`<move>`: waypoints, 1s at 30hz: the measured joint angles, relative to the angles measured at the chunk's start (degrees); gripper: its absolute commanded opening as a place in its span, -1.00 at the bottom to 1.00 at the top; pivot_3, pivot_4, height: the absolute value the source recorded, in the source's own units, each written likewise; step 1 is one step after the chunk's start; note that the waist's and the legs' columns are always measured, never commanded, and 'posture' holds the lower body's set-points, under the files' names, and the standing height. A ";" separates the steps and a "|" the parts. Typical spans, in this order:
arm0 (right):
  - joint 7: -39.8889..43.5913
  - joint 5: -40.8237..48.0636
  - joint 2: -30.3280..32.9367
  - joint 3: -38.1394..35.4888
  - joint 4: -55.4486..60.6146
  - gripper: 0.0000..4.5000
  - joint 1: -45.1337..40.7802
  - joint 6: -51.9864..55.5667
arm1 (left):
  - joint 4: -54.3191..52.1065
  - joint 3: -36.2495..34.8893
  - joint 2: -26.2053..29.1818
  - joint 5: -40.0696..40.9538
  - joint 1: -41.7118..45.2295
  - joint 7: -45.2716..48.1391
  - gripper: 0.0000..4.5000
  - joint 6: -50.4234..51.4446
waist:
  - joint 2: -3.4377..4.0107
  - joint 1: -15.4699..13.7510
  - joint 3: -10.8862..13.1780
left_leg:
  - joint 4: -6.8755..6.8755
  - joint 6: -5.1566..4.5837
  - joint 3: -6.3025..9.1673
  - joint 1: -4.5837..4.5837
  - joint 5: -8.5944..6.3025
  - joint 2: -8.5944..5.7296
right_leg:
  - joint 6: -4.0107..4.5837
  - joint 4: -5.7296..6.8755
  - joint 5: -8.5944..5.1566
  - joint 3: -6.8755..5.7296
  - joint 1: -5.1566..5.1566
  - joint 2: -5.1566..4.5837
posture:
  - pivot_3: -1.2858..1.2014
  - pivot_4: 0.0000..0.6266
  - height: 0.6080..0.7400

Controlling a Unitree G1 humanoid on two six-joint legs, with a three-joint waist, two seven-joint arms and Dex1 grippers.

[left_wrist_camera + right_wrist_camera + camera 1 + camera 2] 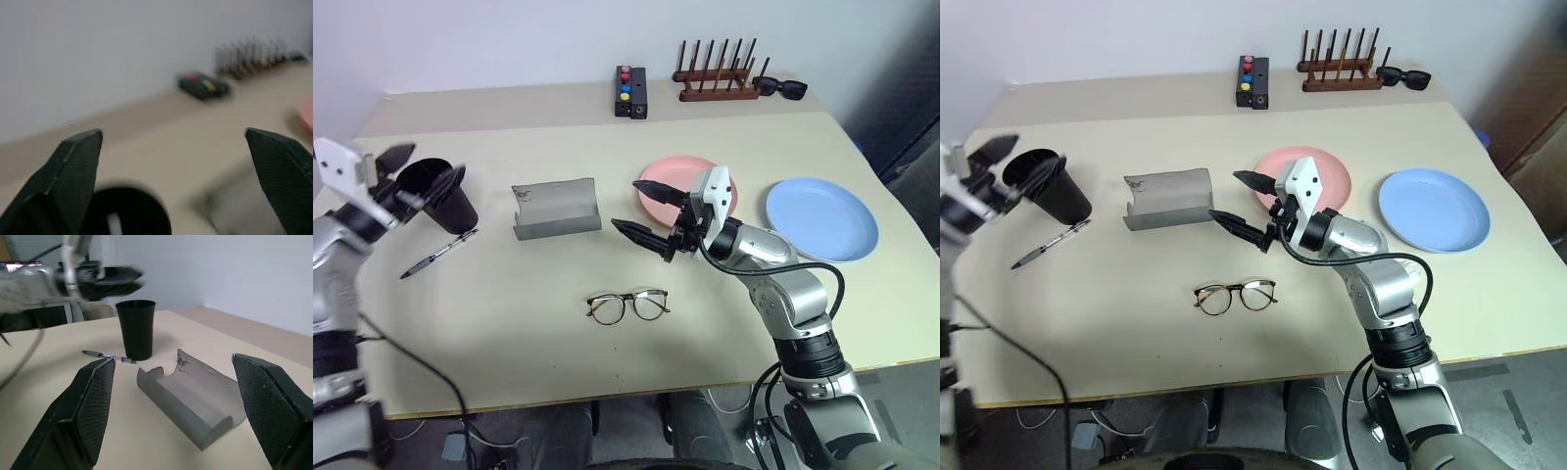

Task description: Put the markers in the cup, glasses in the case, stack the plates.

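Black cup [438, 192] stands near the left edge of the surface [509, 333], and something white shows inside it, maybe one marker. The left hand [423, 176] is wide open right by the rim, holding nothing. It could bump the cup and tip it over. The dark marker [438, 254] lies just beside the cup and could roll off. The right hand [651, 217] is open too, near the open grey case [556, 208]. The glasses [627, 305] lie apart, and a hard pinch could bend them. The pink plate [658, 186] and blue plate [822, 217] are not stacked.

Even, bright indoor light, soft shadows; heavy motion blur in left wrist view.
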State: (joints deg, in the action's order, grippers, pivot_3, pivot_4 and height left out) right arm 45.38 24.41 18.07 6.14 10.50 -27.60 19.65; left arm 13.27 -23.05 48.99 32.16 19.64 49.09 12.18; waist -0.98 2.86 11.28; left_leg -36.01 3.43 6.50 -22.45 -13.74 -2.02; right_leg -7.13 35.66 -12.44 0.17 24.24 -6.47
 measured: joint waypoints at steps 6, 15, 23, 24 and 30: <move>0.58 0.00 0.08 -0.12 -0.75 0.73 -0.80 -0.17 | -0.60 2.33 10.74 -2.79 -7.27 9.43 1.00 7.55 | 0.00 -0.66 0.00 | -0.06 0.00 0.01 -0.01 0.00 0.01 | 0.22 0.01 -0.13 0.00 -0.01 0.01 | 0.03 -0.52 0.91; 1.12 -0.04 -0.25 0.08 -1.69 0.73 -1.06 -0.68 | 14.58 15.60 13.17 -16.17 1.18 12.26 1.00 7.78 | -0.01 -0.53 0.00 | -0.05 0.00 0.00 -0.02 0.00 0.01 | 0.06 0.15 -0.05 -0.01 0.07 0.02 | 0.03 -0.52 0.91; 1.09 -0.06 -0.48 0.21 -1.64 0.73 -0.94 -0.84 | 31.69 24.41 8.87 -25.06 14.50 16.28 0.89 2.15 | -0.04 -0.32 -0.01 | -0.08 0.00 0.00 0.00 0.00 0.00 | 0.05 0.35 -0.05 -0.01 0.13 0.03 | 0.03 -0.52 0.91; 1.07 -0.05 -0.50 0.22 -1.64 0.73 -0.93 -0.83 | 33.62 24.88 8.18 -26.11 15.71 17.12 0.76 1.63 | -0.04 -0.31 -0.01 | -0.07 0.00 0.00 -0.01 0.00 0.00 | 0.05 0.37 -0.05 -0.01 0.14 0.03 | 0.03 -0.52 0.91; 0.88 -0.04 -0.46 0.24 -1.05 0.73 -0.41 -0.80 | 39.97 26.56 6.70 -29.08 20.71 19.49 -0.48 -1.23 | -0.05 -0.41 -0.02 | -0.13 0.00 0.00 0.00 0.01 0.00 | 0.04 0.44 -0.05 -0.01 0.14 0.03 | 0.03 -0.52 0.91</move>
State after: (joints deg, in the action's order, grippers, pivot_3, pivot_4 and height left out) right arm 46.26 24.37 17.61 6.38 9.45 -28.01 18.86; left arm 53.24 3.50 55.68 3.08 40.35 68.58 10.95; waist -1.03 2.44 11.26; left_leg -36.14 3.42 6.50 -22.45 -13.73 -2.03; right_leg -7.09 36.10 -12.49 0.17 24.38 -6.44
